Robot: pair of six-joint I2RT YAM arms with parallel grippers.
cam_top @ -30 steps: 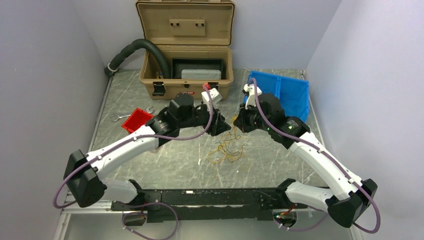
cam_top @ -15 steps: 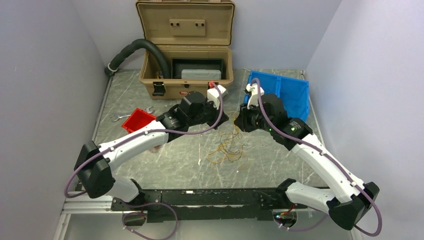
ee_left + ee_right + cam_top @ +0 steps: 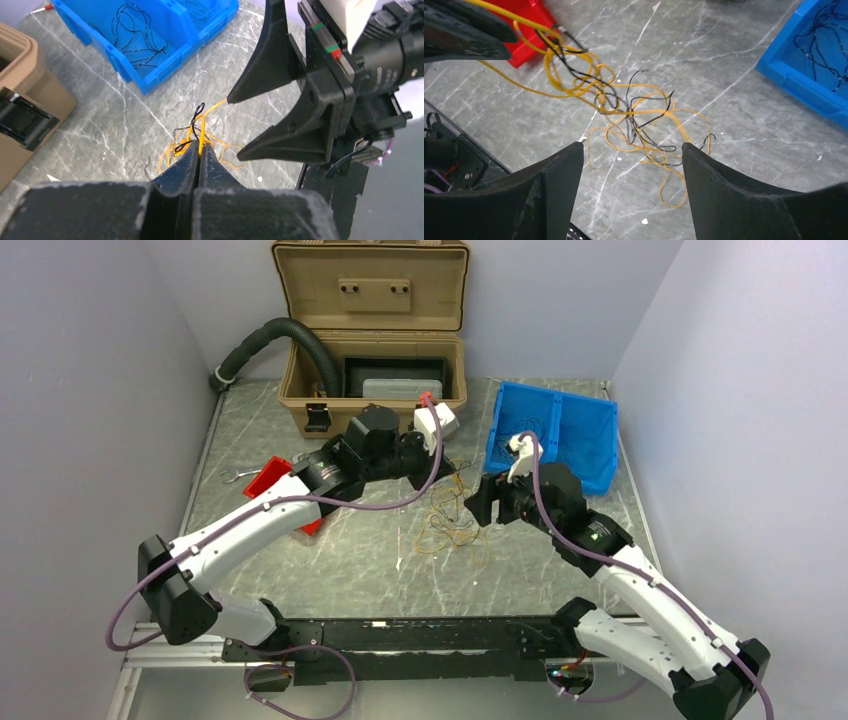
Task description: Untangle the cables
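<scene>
Yellow and black cables (image 3: 626, 114) lie in a loose knot on the table (image 3: 350, 560) between the two arms. One side of the knot is drawn up to the left gripper (image 3: 199, 150), which is clenched on a yellow strand. The right gripper (image 3: 632, 146) hangs just above the heap with jaws spread, holding nothing. From it the bulk of the tangle lies straight ahead and below, with strands trailing off toward the left gripper. The right arm therefore looks better placed to pick out a black wire.

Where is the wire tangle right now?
Top view: the cables lie mid-table, between the left gripper and right gripper, left of the blue bin.
</scene>
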